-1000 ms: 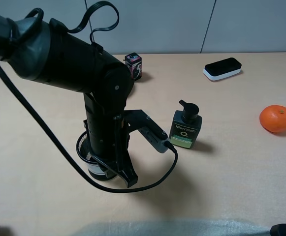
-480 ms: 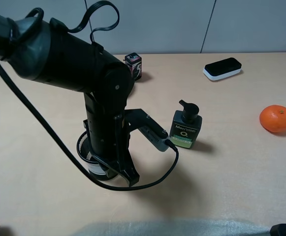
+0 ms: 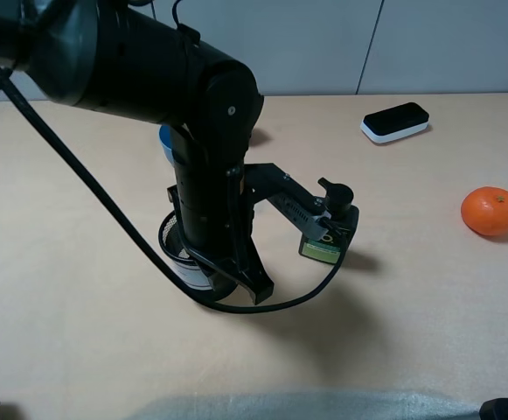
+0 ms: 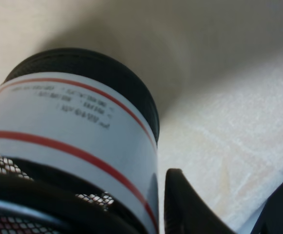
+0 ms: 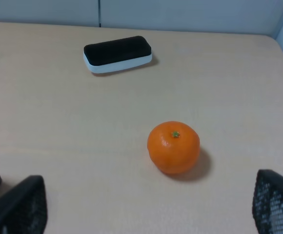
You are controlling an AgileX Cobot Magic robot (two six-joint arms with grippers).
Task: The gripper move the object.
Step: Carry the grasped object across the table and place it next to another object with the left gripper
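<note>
Cup (image 3: pixel 182 254) in L gripper (image 3: pixel 223 280) (bottle (image 3: pixel 328 241) nr)

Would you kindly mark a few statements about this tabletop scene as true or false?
1. The left gripper is closed around the pen cup. True.
2. The orange sits between the right gripper's jaws. False: the orange lies beyond the open right gripper.
3. The eraser is black on top and white below. True.
4. In the high view, the pump bottle stands left of the pen cup. False: it stands to its right.
</note>
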